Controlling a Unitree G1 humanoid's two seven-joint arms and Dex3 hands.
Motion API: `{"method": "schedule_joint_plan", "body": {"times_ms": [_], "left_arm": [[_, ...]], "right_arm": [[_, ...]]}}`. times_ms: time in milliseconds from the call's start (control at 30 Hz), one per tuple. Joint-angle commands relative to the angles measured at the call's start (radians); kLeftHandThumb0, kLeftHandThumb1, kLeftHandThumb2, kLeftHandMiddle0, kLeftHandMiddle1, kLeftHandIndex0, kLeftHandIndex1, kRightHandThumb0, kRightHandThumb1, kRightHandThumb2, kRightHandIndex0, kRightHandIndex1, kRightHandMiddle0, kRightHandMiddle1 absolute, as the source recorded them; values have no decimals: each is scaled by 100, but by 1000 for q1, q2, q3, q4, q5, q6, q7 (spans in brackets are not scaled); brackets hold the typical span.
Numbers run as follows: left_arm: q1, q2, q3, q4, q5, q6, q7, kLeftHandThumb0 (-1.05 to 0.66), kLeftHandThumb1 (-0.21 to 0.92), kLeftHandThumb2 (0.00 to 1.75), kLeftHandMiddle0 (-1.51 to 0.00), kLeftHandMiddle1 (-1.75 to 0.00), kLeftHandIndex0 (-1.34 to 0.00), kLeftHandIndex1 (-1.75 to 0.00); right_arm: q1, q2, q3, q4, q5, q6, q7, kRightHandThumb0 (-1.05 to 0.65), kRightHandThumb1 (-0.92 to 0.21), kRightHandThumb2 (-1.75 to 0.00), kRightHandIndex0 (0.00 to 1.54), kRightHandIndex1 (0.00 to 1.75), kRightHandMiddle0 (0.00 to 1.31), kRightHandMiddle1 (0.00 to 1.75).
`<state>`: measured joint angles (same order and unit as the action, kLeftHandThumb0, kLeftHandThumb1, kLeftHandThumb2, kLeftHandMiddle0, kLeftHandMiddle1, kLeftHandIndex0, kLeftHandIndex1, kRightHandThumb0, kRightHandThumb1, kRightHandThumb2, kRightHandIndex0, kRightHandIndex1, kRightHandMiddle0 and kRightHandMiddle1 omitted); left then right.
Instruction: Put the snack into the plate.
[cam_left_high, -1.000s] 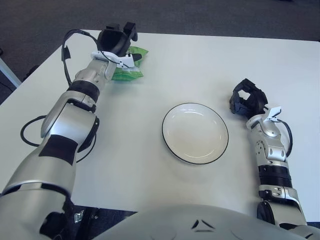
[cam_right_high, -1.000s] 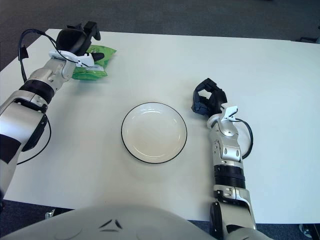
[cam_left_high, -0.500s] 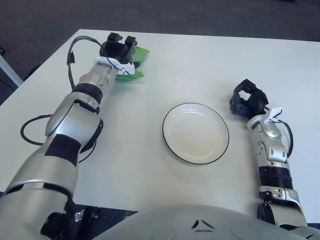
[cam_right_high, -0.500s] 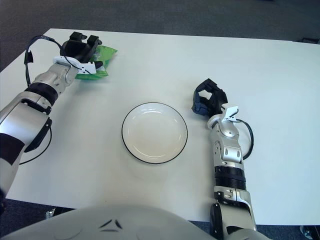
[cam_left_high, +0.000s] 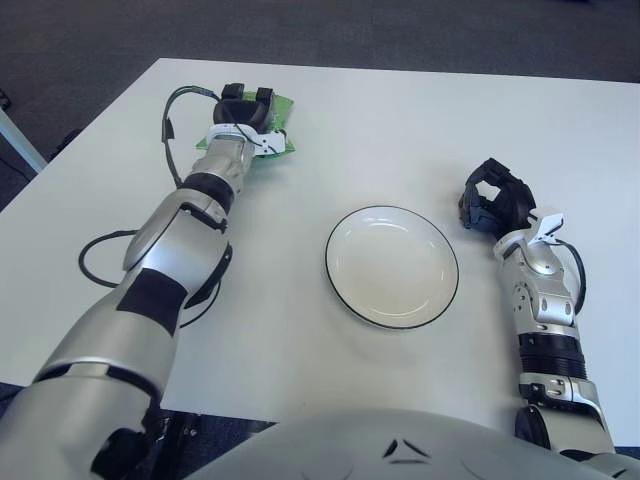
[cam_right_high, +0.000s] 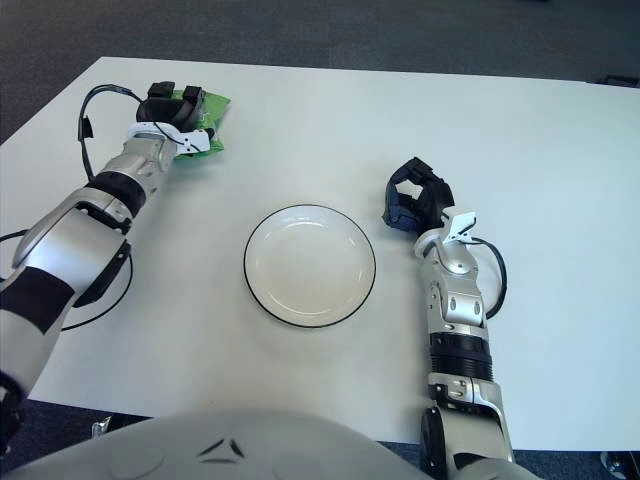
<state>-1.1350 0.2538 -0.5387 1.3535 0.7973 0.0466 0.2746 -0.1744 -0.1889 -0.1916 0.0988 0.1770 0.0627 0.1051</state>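
Since a second ago: left hand (cam_left_high: 247, 108) drew back a little, now low over the green snack (cam_left_high: 280, 125) at upper left of the tabletop (cam_left_high: 400, 120). Mid-frame: empty plate (cam_left_high: 391, 265); right hand (cam_left_high: 493, 200) parked beside, curled, holding nothing. Cannot tell whether left fingers have closed. Risk: thin packet sliding off the far edge.

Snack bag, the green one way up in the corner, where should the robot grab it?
Probably from above, pinching across the bag's near half. The green snack bag lies flat on the white table, so there is no side wall to hold. The left hand is already over it. The far edge sits close to the table's rim, so reaching from the near side looks safer.
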Motion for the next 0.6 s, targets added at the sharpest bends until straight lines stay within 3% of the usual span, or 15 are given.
{"method": "schedule_joint_plan", "body": {"times_ms": [0, 267, 467, 567], "left_arm": [[26, -25, 9, 17, -20, 64, -28, -103, 92, 126, -2, -23, 0, -51], [45, -37, 12, 9, -43, 81, -30, -103, 92, 127, -4, -23, 0, -52], [69, 4, 37, -56, -87, -22, -62, -102, 92, 126, -8, -26, 0, -58], [130, 66, 53, -152, -120, -149, -81, -100, 92, 125, -11, -29, 0, -63]], "right_arm": [[80, 18, 14, 28, -5, 34, 9, -45, -40, -121, 132, 175, 55, 175], [88, 13, 21, 6, -9, 51, 7, -45, -40, -122, 132, 175, 55, 175], [95, 8, 29, -17, -12, 61, 8, -46, -40, -122, 132, 175, 55, 175], [96, 6, 29, -21, -9, 64, 10, -45, -40, -122, 132, 175, 55, 175]]}}
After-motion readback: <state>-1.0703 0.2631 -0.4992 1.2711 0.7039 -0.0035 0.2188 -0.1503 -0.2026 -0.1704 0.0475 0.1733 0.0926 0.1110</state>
